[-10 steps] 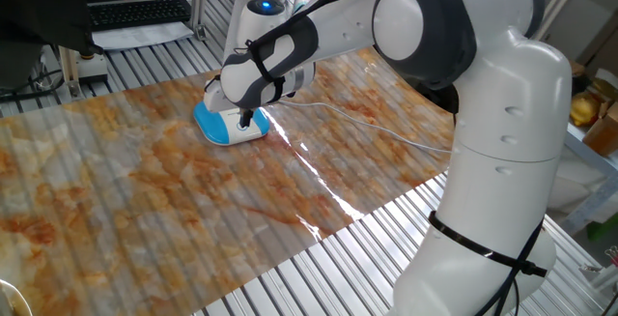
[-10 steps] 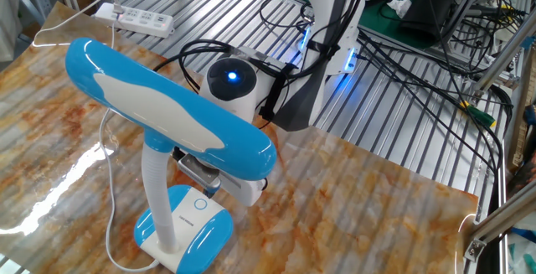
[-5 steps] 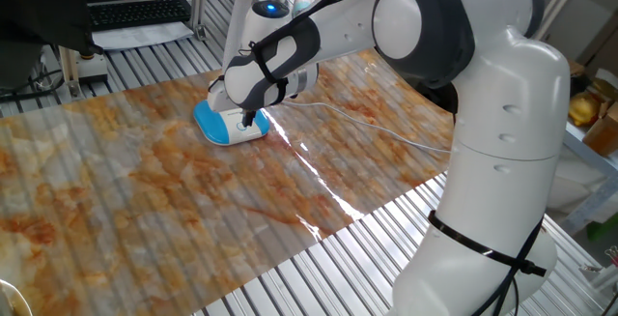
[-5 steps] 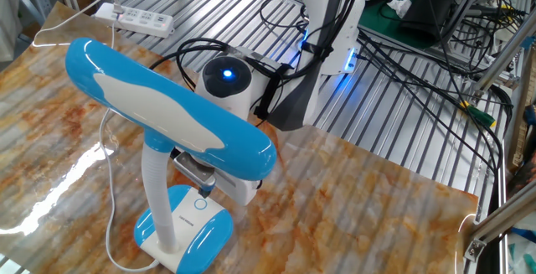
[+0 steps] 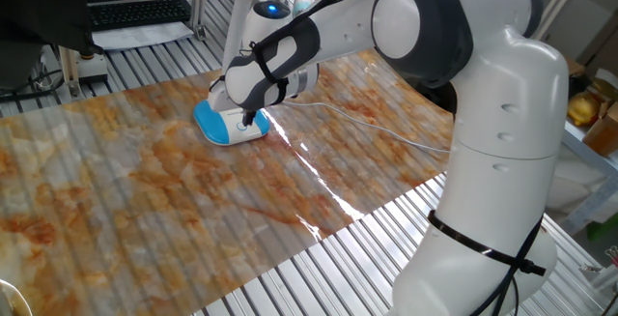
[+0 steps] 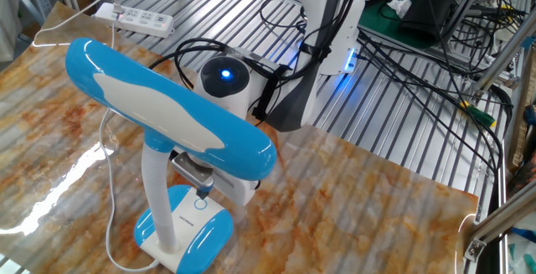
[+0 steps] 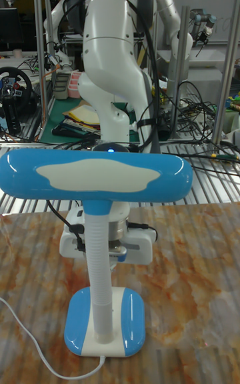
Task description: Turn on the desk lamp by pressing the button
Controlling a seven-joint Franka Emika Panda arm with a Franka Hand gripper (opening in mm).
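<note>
The desk lamp stands on the marbled tabletop with its blue-edged base (image 6: 191,234), white stem (image 6: 157,197) and long blue-white head (image 6: 167,106); the head looks unlit. A small round button (image 6: 201,205) sits on the base's white top. My gripper (image 6: 203,193) points down under the lamp head, its dark fingertips drawn together into one tip right at the button. In one fixed view the gripper (image 5: 249,119) rests on the far side of the base (image 5: 228,128). In the tall view the stem (image 7: 100,271) hides only a narrow middle strip of the gripper (image 7: 117,251).
A white power strip (image 6: 138,20) lies at the table's far corner, and the lamp's thin white cord (image 5: 357,123) runs across the marbled sheet. Black cables (image 6: 402,64) sprawl over the metal slats behind. My arm's base (image 5: 492,190) stands at the table's right edge.
The gripper has sunk a little and shifted toward the button on the lamp base, with the wrist turning slightly. The lamp itself has not moved.
</note>
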